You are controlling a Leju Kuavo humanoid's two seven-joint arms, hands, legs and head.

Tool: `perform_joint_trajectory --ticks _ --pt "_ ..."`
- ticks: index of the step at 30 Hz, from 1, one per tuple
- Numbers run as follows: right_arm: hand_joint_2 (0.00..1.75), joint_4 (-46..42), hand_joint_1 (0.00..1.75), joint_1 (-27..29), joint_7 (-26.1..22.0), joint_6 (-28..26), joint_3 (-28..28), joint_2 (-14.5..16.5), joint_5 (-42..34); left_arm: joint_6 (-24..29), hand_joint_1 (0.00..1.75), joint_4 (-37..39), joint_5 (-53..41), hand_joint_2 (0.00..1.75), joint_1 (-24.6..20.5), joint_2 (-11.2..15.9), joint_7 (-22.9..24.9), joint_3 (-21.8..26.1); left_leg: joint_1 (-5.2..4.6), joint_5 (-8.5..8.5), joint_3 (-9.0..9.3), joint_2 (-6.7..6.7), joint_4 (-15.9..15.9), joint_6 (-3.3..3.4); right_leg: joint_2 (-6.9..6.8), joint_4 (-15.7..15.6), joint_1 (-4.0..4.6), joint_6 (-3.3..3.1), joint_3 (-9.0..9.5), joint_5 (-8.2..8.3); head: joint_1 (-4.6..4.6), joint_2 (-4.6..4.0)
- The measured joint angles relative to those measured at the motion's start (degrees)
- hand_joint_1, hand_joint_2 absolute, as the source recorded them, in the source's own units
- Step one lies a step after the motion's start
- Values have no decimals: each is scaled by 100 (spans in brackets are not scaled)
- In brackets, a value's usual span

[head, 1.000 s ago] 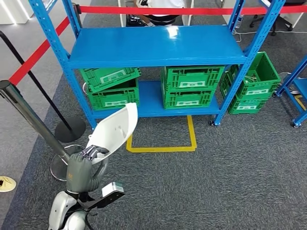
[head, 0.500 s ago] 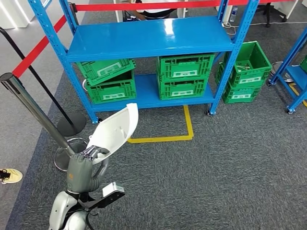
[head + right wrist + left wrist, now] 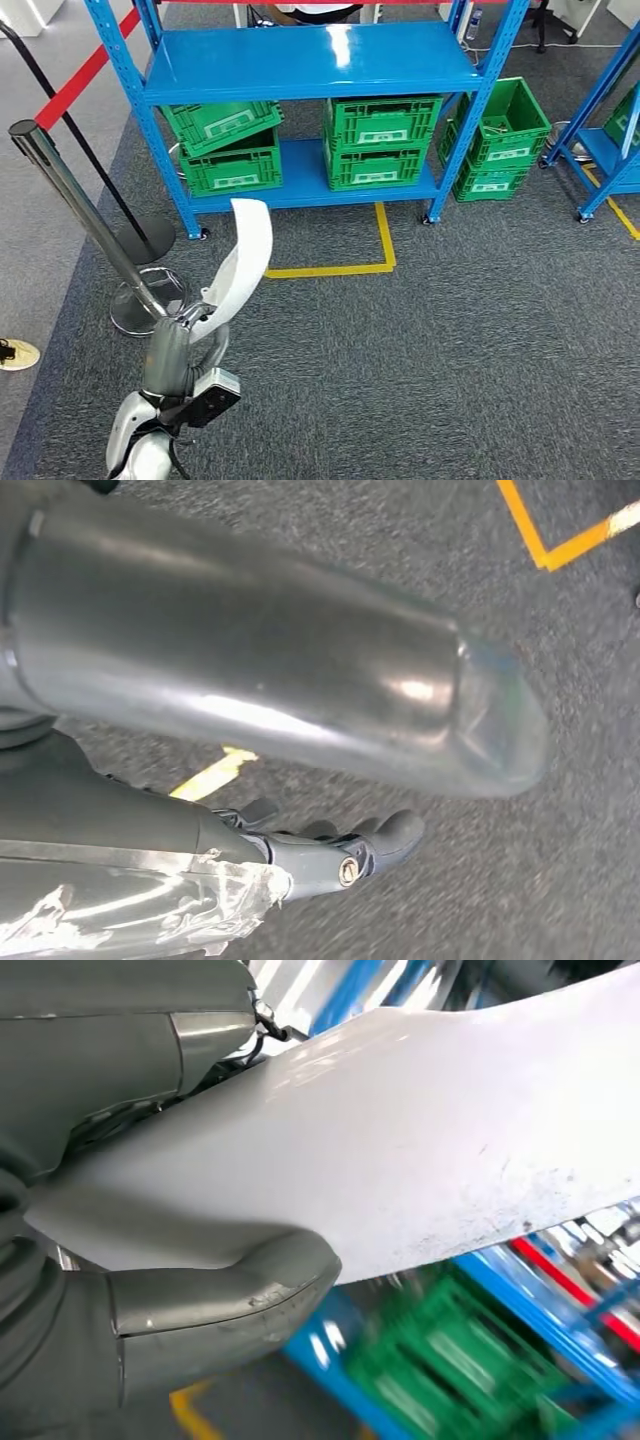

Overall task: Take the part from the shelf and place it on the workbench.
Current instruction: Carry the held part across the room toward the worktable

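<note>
**Desk editor:** What is standing in the frame, and how many of each?

**Photographer:** Two blue shelves are standing on grey carpet (image 3: 468,350), the second partly in view at the right edge, and two tiers of the first are showing. Four green crates (image 3: 381,140) are sitting on its lower tier, stacked in two pairs; the top crate of the pair at the tier's left end (image 3: 223,125) is lying tilted. Two more green crates (image 3: 502,135) are sitting stacked on the carpet just past the shelf's right front post. One yellow taped outline (image 3: 340,268) is running along the carpet off the shelf's front edge. Two stanchion posts (image 3: 83,215) are standing off the shelf's left end, with a red belt (image 3: 79,82) running from one.

**Desk editor:** And the part?

**Photographer:** One white curved part (image 3: 245,255) is hanging in the air, clear of the shelf's front left corner. The left robot hand (image 3: 170,350) is grasping its lower end, thumb (image 3: 226,1305) pressing one face and fingers wrapping the other.

**Desk editor:** The right robot hand?

**Photographer:** The right robot hand (image 3: 355,845) is hanging over the carpet, holding nothing, fingers lying loosely extended.
</note>
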Motion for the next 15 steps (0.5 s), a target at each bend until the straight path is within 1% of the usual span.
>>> perform_joint_trajectory --ticks 2,3,4,5,7,8,10,11,12,13,14,15 --pt "0 1 0 -2 0 42 -21 1 32 -458 175 61 676 175 -10 -10 -122 39 -29 66 -78 88 7 42 -37 847 2 23 -316 -465 17 0" --pt "0 1 0 -2 0 67 -26 2 51 -672 175 100 1007 175 -11 -18 -182 71 -45 96 -117 137 13 47 -45 1174 2 29 -412 -609 18 0" --pt "0 1 0 -2 0 85 -28 2 66 -821 175 138 1251 175 -11 -25 -227 107 -59 119 -151 185 20 48 -50 1317 4 26 -414 -660 17 0" --pt "0 0 0 -1 0 95 -29 2 77 -918 175 168 1420 175 -11 -31 -259 136 -67 133 -173 221 25 46 -54 1319 6 20 -361 -651 17 0" --pt "0 -1 0 2 0 96 -32 2 83 -959 175 189 1514 175 -13 -36 -275 159 -73 143 -190 258 31 41 -61 1184 10 10 -229 -582 17 0" --pt "0 -1 0 2 0 96 -32 2 84 -962 175 191 1519 175 -14 -36 -277 160 -73 144 -191 262 32 41 -63 1148 11 9 -203 -567 17 0" --pt "0 0 0 -40 0 79 -37 8 75 -958 175 259 1582 175 -67 -68 -416 248 -111 136 -225 396 99 -15 -252 394 58 -84 272 -408 8 0" --pt "0 1 0 -56 0 68 -38 11 70 -969 175 297 1632 175 -98 -89 -509 293 -129 137 -245 480 132 -49 -327 34 83 -139 487 -328 4 0" --pt "0 1 0 -70 0 50 -39 14 66 -999 175 336 1691 175 -129 -112 -604 341 -143 125 -270 543 173 -97 -387 -322 97 -207 694 -244 2 0" --pt "0 2 0 -58 0 36 -39 15 68 -1052 175 345 1731 175 -138 -121 -642 348 -134 86 -291 474 211 -132 -335 -324 87 -240 671 -223 1 0" --pt "0 2 0 -50 0 24 -41 15 71 -1109 175 349 1757 175 -143 -128 -661 353 -121 -13 -346 357 334 -171 -278 -330 75 -277 649 -198 -2 0" --pt "0 2 0 -47 0 14 -43 15 74 -1166 175 351 1774 175 -143 -130 -670 360 -106 -175 -450 215 568 -208 -221 -337 62 -311 627 -173 -5 0"
